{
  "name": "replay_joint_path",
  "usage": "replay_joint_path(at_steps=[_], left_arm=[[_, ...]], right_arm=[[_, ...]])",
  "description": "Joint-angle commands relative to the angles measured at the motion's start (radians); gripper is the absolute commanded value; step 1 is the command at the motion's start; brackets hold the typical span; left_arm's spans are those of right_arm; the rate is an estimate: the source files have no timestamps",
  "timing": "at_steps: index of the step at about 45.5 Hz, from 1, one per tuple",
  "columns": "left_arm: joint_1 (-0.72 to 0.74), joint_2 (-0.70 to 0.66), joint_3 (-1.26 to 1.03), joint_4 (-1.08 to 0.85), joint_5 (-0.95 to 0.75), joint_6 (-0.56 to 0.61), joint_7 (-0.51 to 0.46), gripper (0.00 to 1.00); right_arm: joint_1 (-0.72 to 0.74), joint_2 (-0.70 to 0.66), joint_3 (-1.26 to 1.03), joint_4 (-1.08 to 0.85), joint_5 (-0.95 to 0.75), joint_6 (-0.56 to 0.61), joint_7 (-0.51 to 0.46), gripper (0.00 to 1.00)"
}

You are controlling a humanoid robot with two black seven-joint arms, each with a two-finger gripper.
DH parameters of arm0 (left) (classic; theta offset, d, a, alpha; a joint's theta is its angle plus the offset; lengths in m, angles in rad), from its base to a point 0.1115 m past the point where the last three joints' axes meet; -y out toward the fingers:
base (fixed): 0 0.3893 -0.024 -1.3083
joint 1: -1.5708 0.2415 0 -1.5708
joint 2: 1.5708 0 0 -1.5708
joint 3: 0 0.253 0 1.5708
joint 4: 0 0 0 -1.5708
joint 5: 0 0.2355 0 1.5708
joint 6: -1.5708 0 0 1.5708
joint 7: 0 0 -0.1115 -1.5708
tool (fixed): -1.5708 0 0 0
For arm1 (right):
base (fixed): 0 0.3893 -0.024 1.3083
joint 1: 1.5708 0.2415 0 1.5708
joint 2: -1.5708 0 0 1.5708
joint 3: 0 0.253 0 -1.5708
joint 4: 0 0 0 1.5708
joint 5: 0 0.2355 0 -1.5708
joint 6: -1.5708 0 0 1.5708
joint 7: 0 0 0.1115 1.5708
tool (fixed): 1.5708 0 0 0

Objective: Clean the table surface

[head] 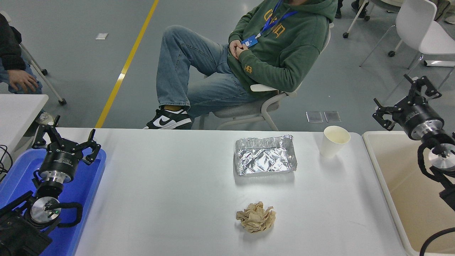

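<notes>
Table surface point(177, 185) fills the middle, between a blue tray point(93, 185) at left and a beige bin point(394, 185) at right. Left gripper point(65, 137) hangs spread and empty over the tray. Still to clear, I judge: crumpled brown paper point(256, 217), foil tray point(265, 159), paper cup point(333, 141). Right gripper point(405, 97) is released, empty, beyond the bin. No readable labels on the litter.

One head view looks from high on the robot's side, forward and down over the desk point(177, 185).
</notes>
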Motion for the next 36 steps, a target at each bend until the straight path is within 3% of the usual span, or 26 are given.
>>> replay_joint_path(at_steps=[1, 36], left_arm=[[0.0, 0.0, 0.0, 0.001, 0.0, 0.0, 0.0, 1.0], [0.0, 0.0, 0.0, 0.0, 0.0, 0.0, 0.0, 1.0]], right_arm=[[-0.003, -0.009, 0.003, 0.012, 0.002, -0.002, 0.0, 1.0], [0.022, 0.0, -0.125, 0.024, -0.003, 0.0, 0.0, 1.0]])
